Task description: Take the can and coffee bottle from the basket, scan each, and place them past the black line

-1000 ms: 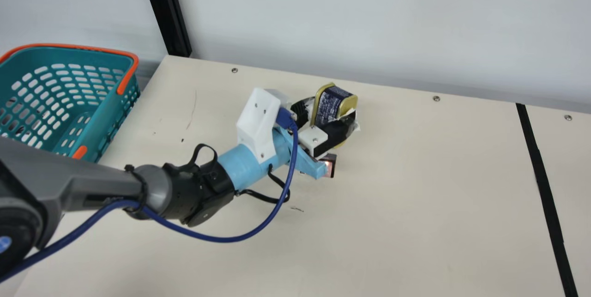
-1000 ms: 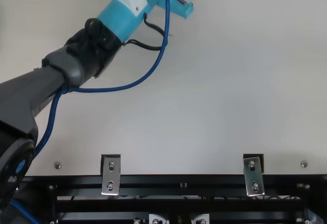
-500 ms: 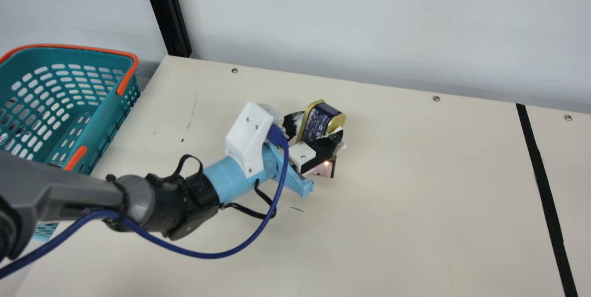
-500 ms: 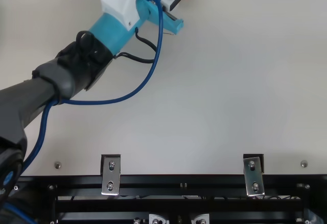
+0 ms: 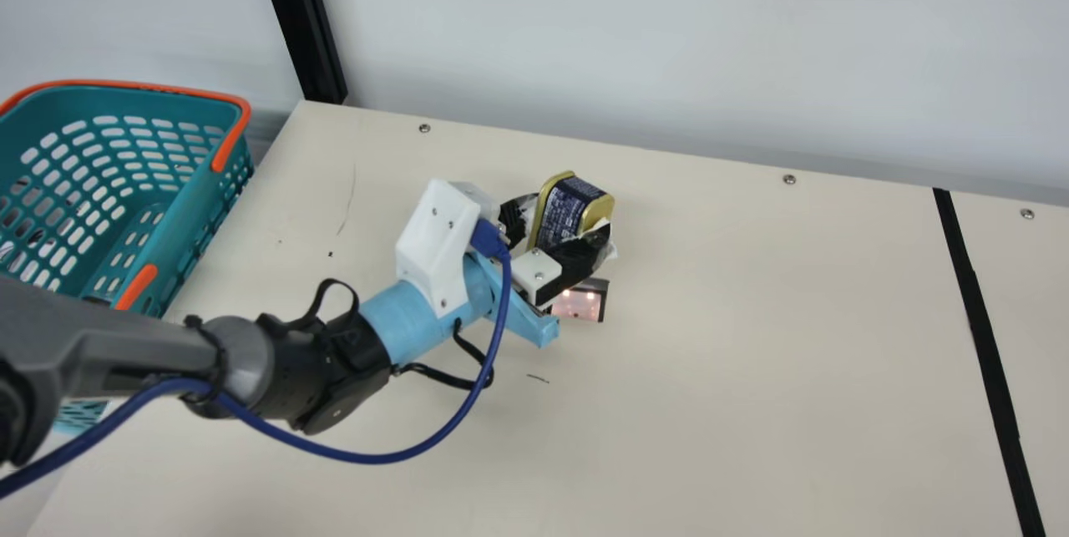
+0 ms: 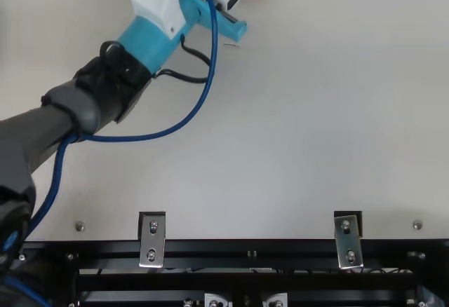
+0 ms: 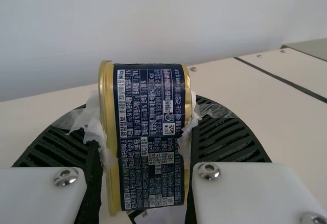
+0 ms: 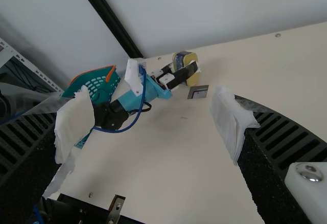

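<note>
In the main view my left gripper (image 5: 558,235) is shut on the dark blue can (image 5: 564,211) with gold rims, held over the table behind the lit scanner (image 5: 582,301). The left wrist view shows the can (image 7: 152,137) between both ribbed fingers of my left gripper (image 7: 148,147), its printed label facing the camera. My right gripper (image 8: 150,132) stands open in the right wrist view, nothing between its fingers, with the can (image 8: 185,63) and left arm farther off. I cannot make out the coffee bottle.
The teal basket (image 5: 196,203) with orange handles stands at the table's left edge, partly behind the left arm. A black line (image 5: 975,303) crosses the table at the right. A grey wall (image 5: 635,44) rises behind the table.
My left arm, with the can in its gripper, has moved left and toward the table's near side, then slightly back up. More of the scanner has come into view.
</note>
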